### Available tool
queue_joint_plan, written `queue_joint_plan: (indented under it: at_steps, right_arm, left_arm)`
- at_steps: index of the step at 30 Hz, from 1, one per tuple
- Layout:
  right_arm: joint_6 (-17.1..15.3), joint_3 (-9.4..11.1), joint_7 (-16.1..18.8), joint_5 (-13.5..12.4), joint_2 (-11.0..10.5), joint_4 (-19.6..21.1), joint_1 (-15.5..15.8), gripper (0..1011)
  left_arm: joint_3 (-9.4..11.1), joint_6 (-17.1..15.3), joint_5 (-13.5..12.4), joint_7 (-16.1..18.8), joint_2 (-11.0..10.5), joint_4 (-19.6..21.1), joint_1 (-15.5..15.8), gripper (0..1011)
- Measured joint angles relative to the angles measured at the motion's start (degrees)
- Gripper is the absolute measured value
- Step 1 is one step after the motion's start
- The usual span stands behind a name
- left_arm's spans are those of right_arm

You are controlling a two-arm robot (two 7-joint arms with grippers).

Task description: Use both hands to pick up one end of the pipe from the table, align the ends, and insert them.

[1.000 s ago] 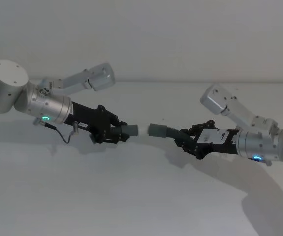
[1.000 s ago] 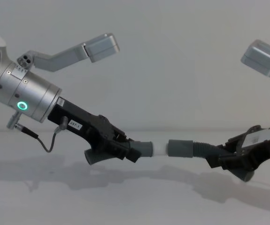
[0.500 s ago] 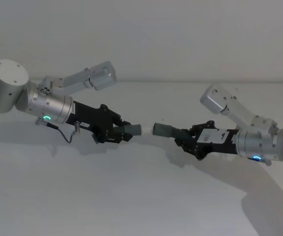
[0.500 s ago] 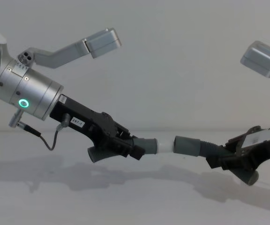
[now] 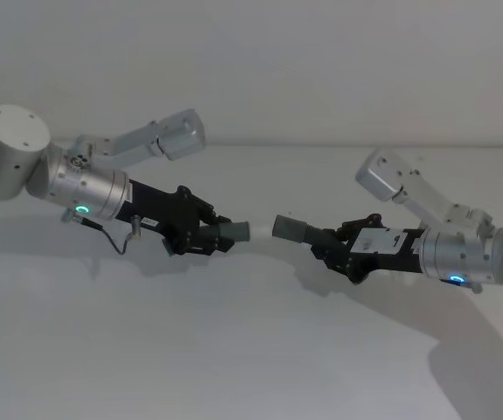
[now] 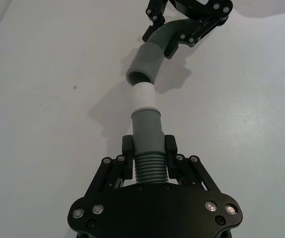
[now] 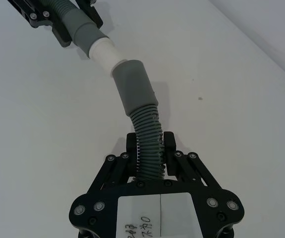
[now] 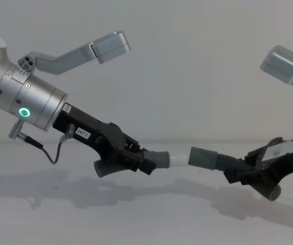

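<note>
Left gripper (image 5: pixel 206 234): raised above the table (image 5: pixel 234 350), left of centre, fingers clamped on the ribbed body of the left hose piece (image 6: pixel 147 148); grey cuff (image 6: pixel 147 128) projecting forward past the fingertips, ending in a narrower whitish tip (image 6: pixel 143 95). Seen from the chest, held off the surface, angled slightly downward toward the middle; green ring (image 8: pixel 24 112) lit on the arm behind it. Thin black cable (image 8: pixel 47 150) looping under the left wrist. Right gripper (image 5: pixel 345 254): raised right of centre, fingers closed around the ribbed section of the right hose piece (image 7: pixel 149 144); hose curving up and out to a smooth grey cuff (image 7: pixel 132 87) with an open mouth. Two ends facing one another between the grippers, roughly in line; from the head and chest, whitish tip (image 8: pixel 179 160) at the rim of the right cuff (image 8: pixel 203 156), no clear gap visible, not inserted. From the left wrist, tip right at the rim of the open mouth (image 6: pixel 141 77); contact impossible to confirm. Both hose pieces clear of the table, shadows beneath.
</note>
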State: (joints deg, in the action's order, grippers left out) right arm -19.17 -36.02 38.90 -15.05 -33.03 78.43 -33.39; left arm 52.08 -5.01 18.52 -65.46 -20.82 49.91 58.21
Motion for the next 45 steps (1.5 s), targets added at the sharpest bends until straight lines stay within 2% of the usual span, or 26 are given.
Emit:
queue_joint_plan:
  at_steps: [45]
  right_arm:
    - [1.9,-0.9,1.0,1.5,0.6,-0.7,-0.6,301]
  left_arm:
    - [-0.5,1.0,-0.4,-0.9,0.9,-2.8,0.8,366]
